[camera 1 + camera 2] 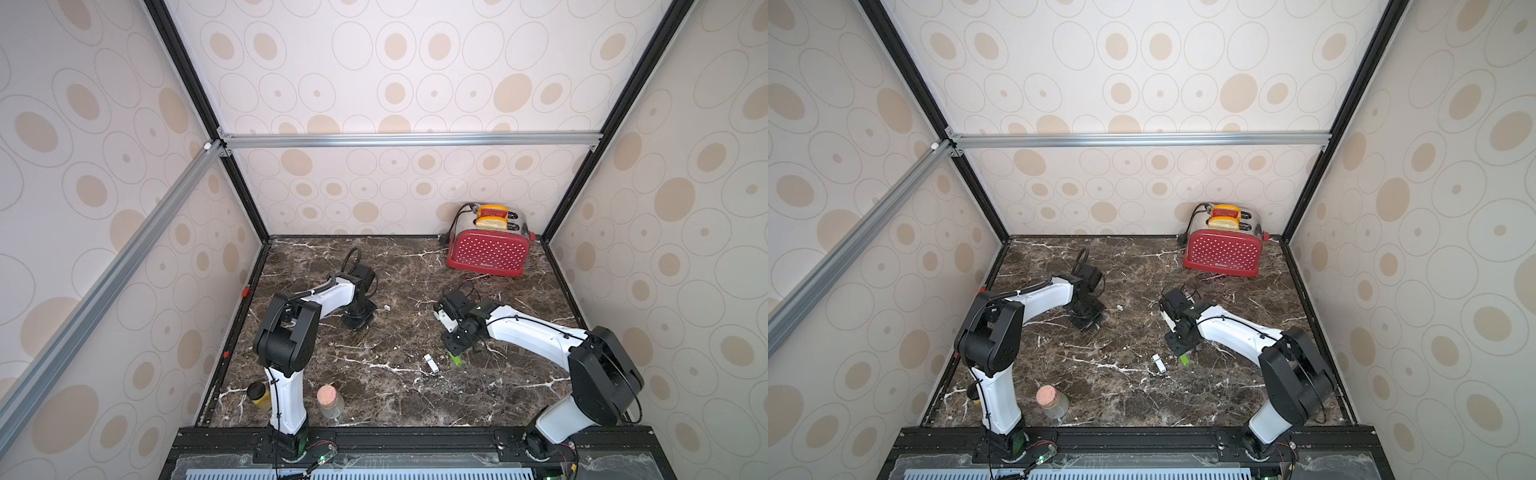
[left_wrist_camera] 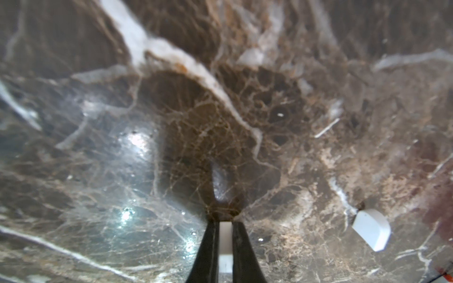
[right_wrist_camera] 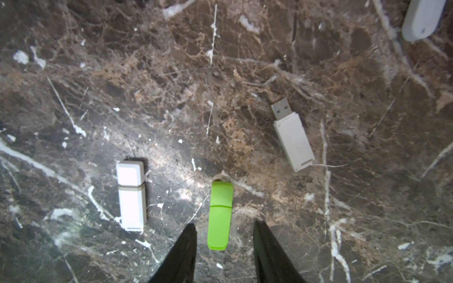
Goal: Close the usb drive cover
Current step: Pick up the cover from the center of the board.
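The right gripper (image 3: 224, 223) has its fingers (image 3: 183, 252) moderately apart, astride the near end of the green drive (image 3: 220, 215). Bare marble (image 3: 220, 73) shows between each finger and the drive, so they grip nothing. The green drive lies flat with its cover on and a seam across its middle.

Two white drives flank the green drive, each clear of it. One is the capped drive (image 3: 131, 196), which is closed. The other is the open drive (image 3: 293, 139), whose bare metal plug points away from the fingers. Beyond the open drive, farther from the green drive, a pale rounded thing (image 3: 422, 19) is cut off at the frame edge. I cannot tell what it is.

The left gripper (image 2: 225, 222) sits well apart from the green drive, with its fingers (image 2: 204, 252) pinched almost together. A white strip shows in the slit between them. I cannot tell whether that is a held piece or part of the gripper itself. A loose white cap (image 2: 371, 229) lies on the marble just beside this gripper, well apart from the green drive and the open drive.

In both top views the green drive peeks out from under the right gripper. The white bits next to it are too small to tell apart there. A red toaster (image 1: 488, 245) stands well behind the green drive, against the back wall.
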Controlling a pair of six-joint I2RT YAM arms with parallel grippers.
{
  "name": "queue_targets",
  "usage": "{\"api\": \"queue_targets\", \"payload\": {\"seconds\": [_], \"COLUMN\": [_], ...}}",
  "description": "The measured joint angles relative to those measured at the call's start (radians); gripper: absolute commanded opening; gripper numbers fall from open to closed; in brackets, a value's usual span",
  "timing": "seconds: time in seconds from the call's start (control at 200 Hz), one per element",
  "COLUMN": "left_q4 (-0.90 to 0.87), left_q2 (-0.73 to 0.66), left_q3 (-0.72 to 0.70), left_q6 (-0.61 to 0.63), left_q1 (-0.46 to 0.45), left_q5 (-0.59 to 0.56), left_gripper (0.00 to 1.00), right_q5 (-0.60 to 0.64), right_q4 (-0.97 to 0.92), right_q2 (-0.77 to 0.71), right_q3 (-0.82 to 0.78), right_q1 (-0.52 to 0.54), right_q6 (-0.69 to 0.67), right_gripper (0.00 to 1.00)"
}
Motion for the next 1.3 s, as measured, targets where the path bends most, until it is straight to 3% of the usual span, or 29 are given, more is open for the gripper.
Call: {"api": "queue_targets", "payload": {"seconds": [0.331, 0.401, 0.781, 1.302], "left_q4": [0.006, 0.007, 0.011, -0.008], "left_q2": [-0.001, -0.001, -0.001, 0.005], "left_q3": [-0.005, -0.005, -0.005, 0.010], "left_q6": [0.068, 0.080, 0.130, 0.185], "left_q1": [-0.005, -0.005, -0.011, -0.017], "left_q5": [0.014, 0.019, 0.027, 0.004], "left_gripper": [0.06, 0.00, 0.00, 0.00], "right_q5": [0.004, 0.015, 0.082, 0.077], "right_q4": [-0.004, -0.005, -0.011, 0.005], "right_q2": [0.078, 0.090, 0.130, 0.165], "right_q3": [0.046, 0.053, 0.088, 0.095], "right_q1": [-0.041, -0.044, -0.062, -0.124], "right_q6": [-0.012, -0.017, -0.034, -0.064], "right_gripper": [0.43, 0.43, 0.43, 0.43]}}
